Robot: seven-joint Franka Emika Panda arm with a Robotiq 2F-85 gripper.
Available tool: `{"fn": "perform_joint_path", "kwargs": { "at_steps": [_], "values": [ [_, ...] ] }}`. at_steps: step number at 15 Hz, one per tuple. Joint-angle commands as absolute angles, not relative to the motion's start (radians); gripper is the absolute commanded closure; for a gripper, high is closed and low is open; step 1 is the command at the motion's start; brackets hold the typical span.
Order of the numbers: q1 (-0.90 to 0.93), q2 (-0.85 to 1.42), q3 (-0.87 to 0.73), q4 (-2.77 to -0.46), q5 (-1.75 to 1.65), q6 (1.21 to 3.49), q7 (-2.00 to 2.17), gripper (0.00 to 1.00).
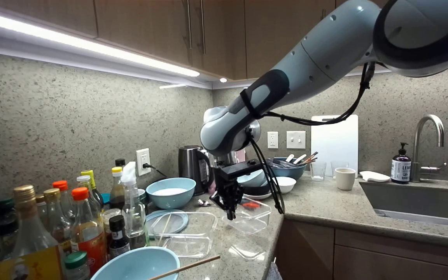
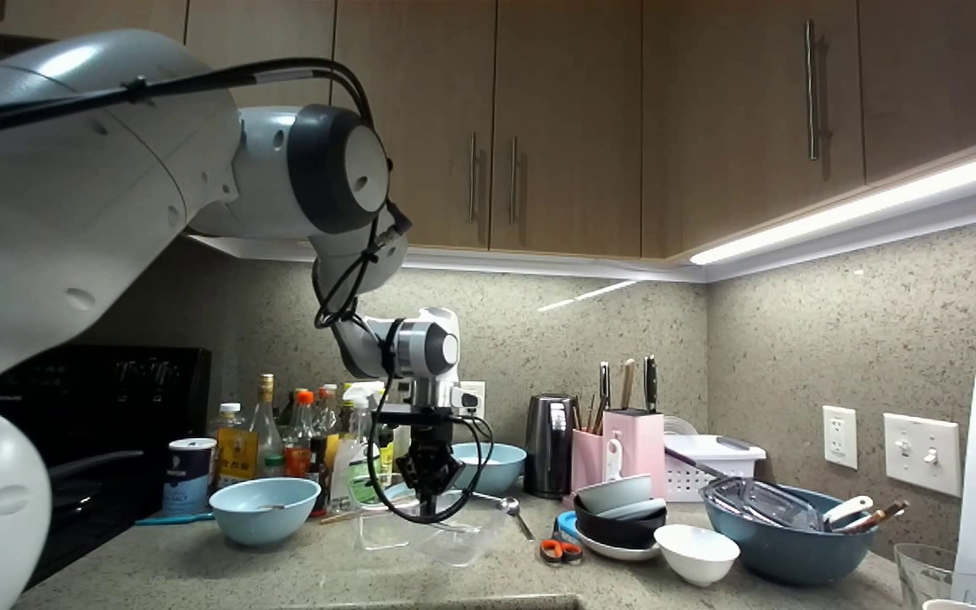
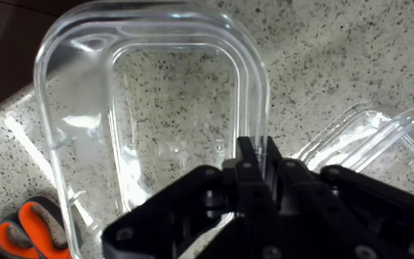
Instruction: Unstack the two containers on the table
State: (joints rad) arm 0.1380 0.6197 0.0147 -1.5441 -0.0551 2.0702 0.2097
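Note:
Two clear containers stand apart on the light speckled table [image 1: 243,268]. My gripper [image 3: 258,142] is shut on the rim of the nearer clear container [image 3: 178,100], one finger inside the wall and one outside. In an exterior view this gripped container [image 1: 253,221] lies on the sink side of my gripper [image 1: 231,215]; I cannot tell whether its base touches the table. At the right of the wrist view shows a corner of the second container [image 3: 365,138]. It sits on the table in an exterior view, where the second container [image 1: 191,243] has a thin stick across it.
Scissors with orange handles [image 3: 36,230] lie close beside the gripped container. Light blue bowls [image 1: 171,192], several bottles [image 1: 84,217] and a chopstick [image 1: 193,266] surround the second container. Stacked bowls [image 2: 619,525] and a kettle [image 2: 549,445] stand behind. The counter's front edge [image 1: 276,243] is near.

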Motion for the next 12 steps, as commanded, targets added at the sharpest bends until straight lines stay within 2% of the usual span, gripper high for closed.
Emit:
{"fn": "perform_joint_path", "kwargs": {
  "at_steps": [1, 3, 4, 6, 12],
  "values": [
    [0.137, 0.685, 0.013, -1.437, -0.066, 1.998, 0.176, 0.95],
    [0.135, 0.713, 0.014, -1.392, -0.057, 1.957, 0.178, 0.96],
    [0.136, 0.724, 0.013, -1.373, -0.058, 1.941, 0.18, 0.66],
    [0.137, 0.742, 0.012, -1.34, -0.058, 1.913, 0.181, 0.61],
    [0.157, 0.737, 0.005, -1.296, -0.068, 1.863, 0.219, 0.22]
  ]
}}
